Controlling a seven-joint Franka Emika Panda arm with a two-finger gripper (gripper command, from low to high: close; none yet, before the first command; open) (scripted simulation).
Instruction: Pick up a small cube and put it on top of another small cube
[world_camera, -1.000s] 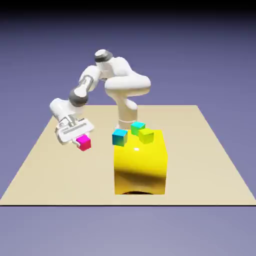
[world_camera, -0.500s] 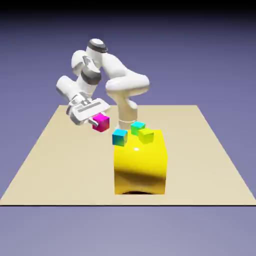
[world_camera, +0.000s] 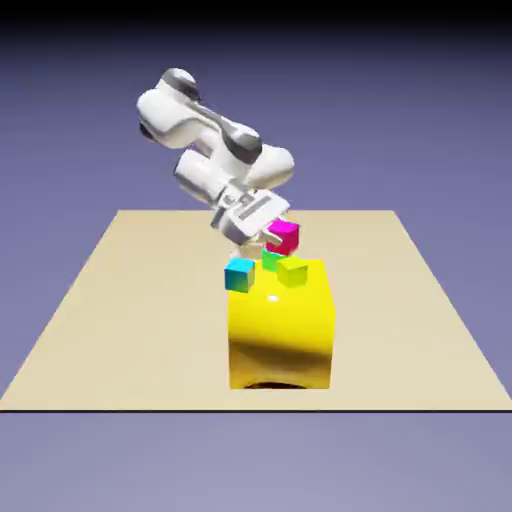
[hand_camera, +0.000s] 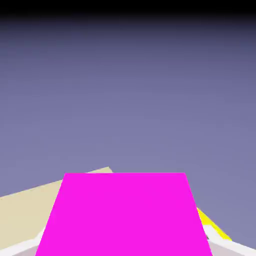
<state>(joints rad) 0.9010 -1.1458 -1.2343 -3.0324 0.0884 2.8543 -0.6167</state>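
My gripper is clamped on the small cube, one magenta piece, light and rigid, gripped by its flat opposite sides. It hangs just above the yellow block's far edge. On that block sit three cubes: cyan, yellow-green, green.

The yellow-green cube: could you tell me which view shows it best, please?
The exterior view: the yellow-green cube sits whole on the big yellow block. The hand view misses it, showing mostly the magenta cube.
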